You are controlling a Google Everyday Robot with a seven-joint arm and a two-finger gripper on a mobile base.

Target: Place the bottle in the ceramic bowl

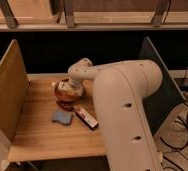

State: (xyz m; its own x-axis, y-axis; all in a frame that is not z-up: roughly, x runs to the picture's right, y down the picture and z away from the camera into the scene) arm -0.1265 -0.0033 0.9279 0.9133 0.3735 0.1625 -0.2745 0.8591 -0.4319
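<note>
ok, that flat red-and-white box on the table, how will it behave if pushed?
The box lies flat on the wooden table, so it would probably slide, not roll or tip. Its long, narrow shape suggests an off-centre push would spin it. The gripper is over the ceramic bowl.

Orange-red ceramic bowl [63, 92] sits mid-table — tool [73, 90] just above it.

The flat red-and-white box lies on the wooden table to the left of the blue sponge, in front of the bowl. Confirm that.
Wrong side. In the camera view the flat red-and-white box lies on the wooden table to the right of the blue sponge, not the left. It does lie in front of the ceramic bowl. The gripper is at the bowl, at the end of the arm, mostly hidden.
</note>
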